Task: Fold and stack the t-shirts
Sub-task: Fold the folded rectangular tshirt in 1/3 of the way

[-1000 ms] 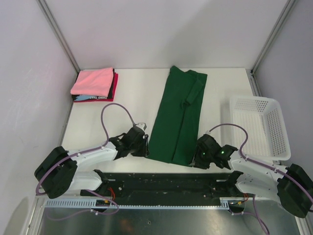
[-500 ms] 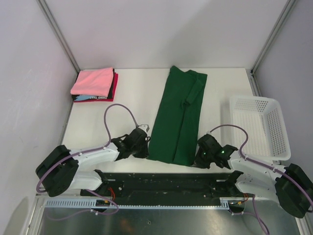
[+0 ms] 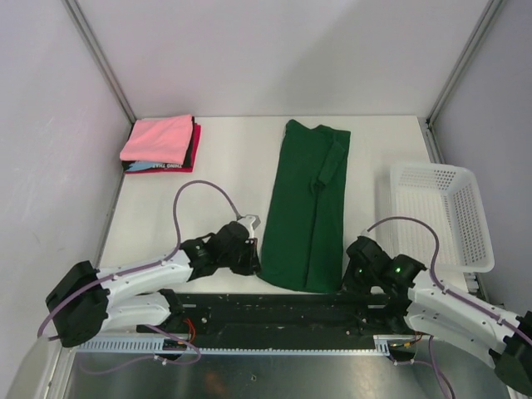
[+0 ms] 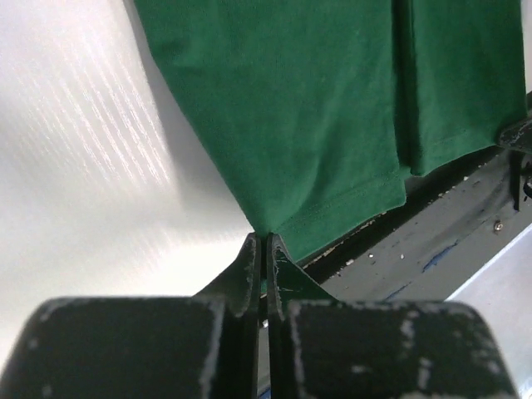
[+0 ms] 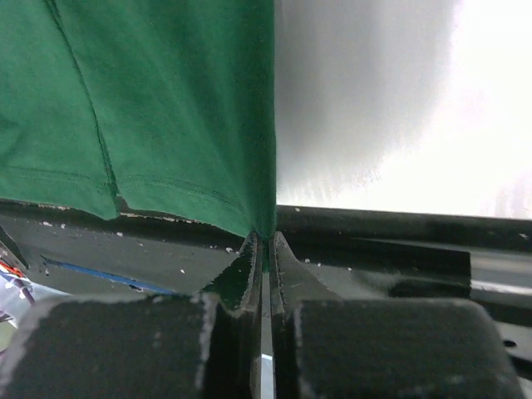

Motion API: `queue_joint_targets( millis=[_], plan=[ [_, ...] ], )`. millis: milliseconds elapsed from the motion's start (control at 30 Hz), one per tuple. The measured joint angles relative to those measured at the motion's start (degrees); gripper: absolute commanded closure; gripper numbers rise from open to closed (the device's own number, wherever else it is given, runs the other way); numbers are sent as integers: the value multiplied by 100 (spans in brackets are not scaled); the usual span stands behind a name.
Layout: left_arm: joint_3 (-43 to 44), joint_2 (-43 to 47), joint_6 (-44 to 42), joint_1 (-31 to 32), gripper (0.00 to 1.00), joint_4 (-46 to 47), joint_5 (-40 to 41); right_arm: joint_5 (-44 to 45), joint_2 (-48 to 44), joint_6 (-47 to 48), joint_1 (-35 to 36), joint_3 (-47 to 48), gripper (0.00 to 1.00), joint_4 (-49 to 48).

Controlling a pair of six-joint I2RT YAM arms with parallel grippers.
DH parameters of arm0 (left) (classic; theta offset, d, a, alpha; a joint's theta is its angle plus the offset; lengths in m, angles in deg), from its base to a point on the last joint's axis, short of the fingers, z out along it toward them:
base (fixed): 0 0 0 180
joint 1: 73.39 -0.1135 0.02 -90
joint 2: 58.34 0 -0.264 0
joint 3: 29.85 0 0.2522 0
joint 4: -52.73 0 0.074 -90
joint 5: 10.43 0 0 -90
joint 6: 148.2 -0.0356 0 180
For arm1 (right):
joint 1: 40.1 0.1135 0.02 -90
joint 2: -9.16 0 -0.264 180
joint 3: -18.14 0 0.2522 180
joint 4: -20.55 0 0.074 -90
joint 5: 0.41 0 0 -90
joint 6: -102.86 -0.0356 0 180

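At the centre of the top view, the long dark green cloth t-shirt (image 3: 306,208) lies on the white worktop (image 3: 216,166), long axis running up-frame. Clamped on its near hem: left end effector (image 3: 251,259) at lower-left corner, right end effector (image 3: 351,278) at lower-right. Fold likely goes up-frame.

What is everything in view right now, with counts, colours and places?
green t-shirt: 1, dark green, folded into a long strip down the table's middle, near end at the front edge
folded t-shirts: 1 stack, pink on top, black, red and light blue below, far left corner
basket: 1, white plastic mesh, right side
table: 1, white
left gripper: 1, black, shut on the green t-shirt's near left corner
right gripper: 1, black, shut on its near right corner
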Motion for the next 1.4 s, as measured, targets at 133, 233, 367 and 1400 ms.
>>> queue_joint_targets(
  millis=[133,233,367,1400],
  plan=[
    [238,39,2,2,100,-168,35,278,-17,76,-52,391,100,479],
    [647,-166,-9,-59,100,-232,90,476,343,302,-299,826,100,509],
    [1401,-737,-37,-210,100,-221,232,636,1062,719,-822,1292,100,227],
    [5501,-5005,-656,-1932,100,63,763,540,5211,2197,-3397,3692,100,-2726]
  ],
)
